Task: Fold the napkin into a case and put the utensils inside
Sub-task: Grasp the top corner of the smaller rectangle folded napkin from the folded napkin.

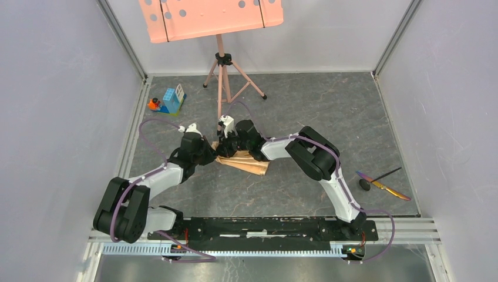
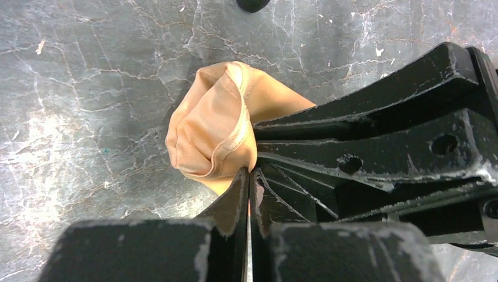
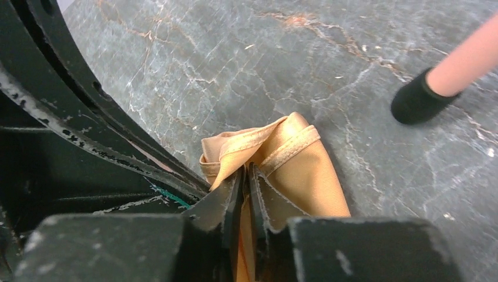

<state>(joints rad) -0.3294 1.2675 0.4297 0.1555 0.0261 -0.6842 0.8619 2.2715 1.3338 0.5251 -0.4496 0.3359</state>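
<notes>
The grey marbled table carries everything. At its far edge stands the music stand, and both arms reach in to meet just in front of the stand's legs. There the napkin lies as a narrow, partly folded peach band, one end raised between the two claws. The utensils lie well apart at the right edge of the table, untouched, presumably parked there until the cloth forms a pocket to take them. From above, the left gripper and right gripper are crowded together and hide their own fingertips, so that view gives only the layout. The wrist cameras settle the grip. The left gripper is closed, with a bunched fold of napkin swelling out past its tips. The right gripper is likewise clamped, with a sliver of the cloth showing between its jaws and the stitched hem draped over them. Pinching the same end from opposite sides looks like a way to lift and turn the edge over for the next fold. Only the right wrist view shows clearly how near the stand's rubber foot sits.
</notes>
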